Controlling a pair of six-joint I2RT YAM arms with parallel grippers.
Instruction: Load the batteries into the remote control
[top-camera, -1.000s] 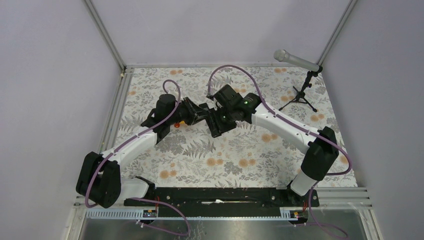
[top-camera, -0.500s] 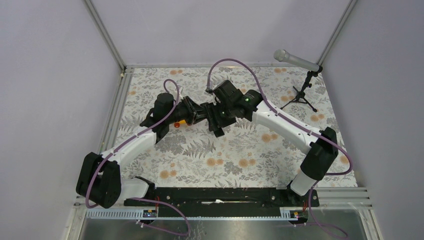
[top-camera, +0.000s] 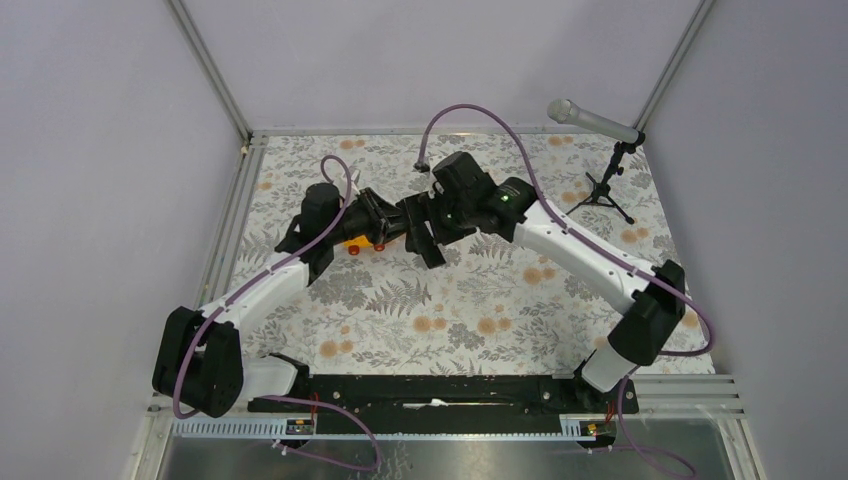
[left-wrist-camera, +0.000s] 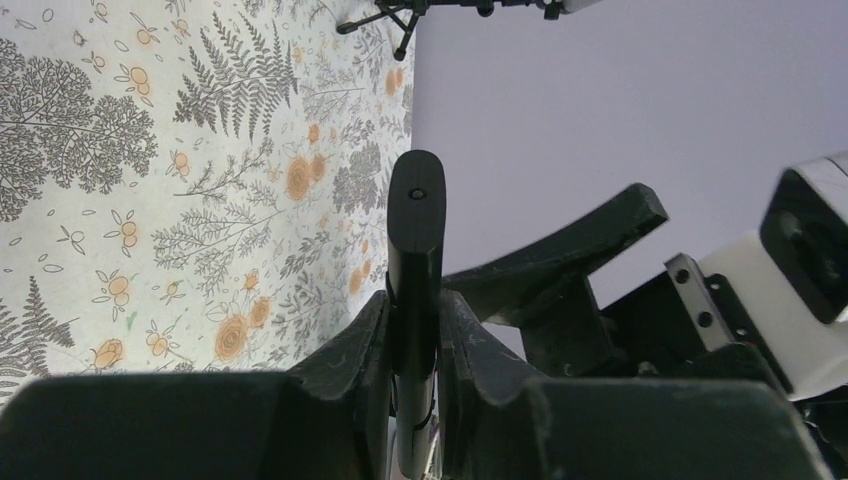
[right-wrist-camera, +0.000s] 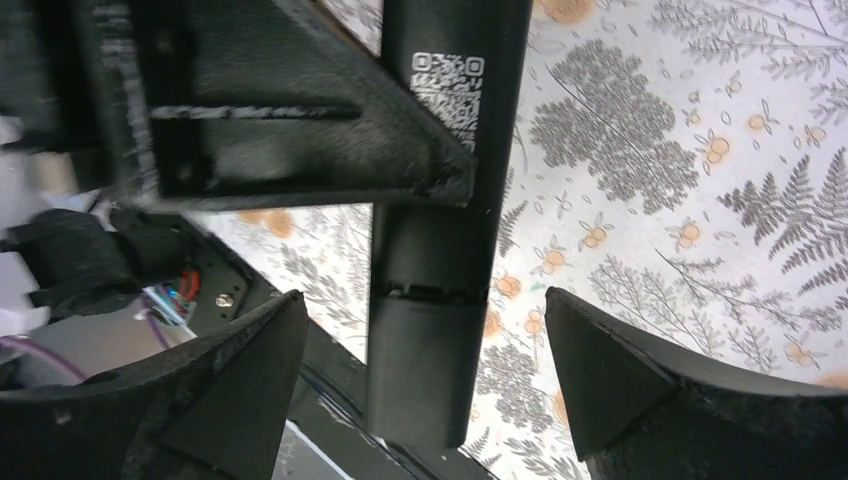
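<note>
The left arm (top-camera: 265, 285) rises from its base at the near left corner and reaches forward and inward over the middle of the table, while the right arm (top-camera: 580, 250) sweeps in from the near right corner and bends back towards it, so the two wrists meet head to head above the far centre. The left gripper (left-wrist-camera: 413, 320) is closed tight on the remote control (left-wrist-camera: 415, 230), which its wrist camera sees edge-on: the slim black bar stands up between the two fingers (left-wrist-camera: 350, 350) with its rounded end projecting well past them, lifted off the table. The right gripper (right-wrist-camera: 425, 300) is spread wide with nothing in its grasp; its fingers sit on either side of the remote's lower end, apart from it, and a white QR label (right-wrist-camera: 447, 78) on the remote's flat face shows just beside the left gripper's finger pressing there. An orange toy car (top-camera: 358, 243) lies on the table just under the left wrist. The table wears a floral cloth (top-camera: 450, 320) of grey ferns and orange blossoms, a microphone (top-camera: 590, 120) on a small black tripod stands in the far right corner, and plain lavender walls (top-camera: 450, 60) framed by aluminium rails (top-camera: 205, 65) close the cell in
</note>
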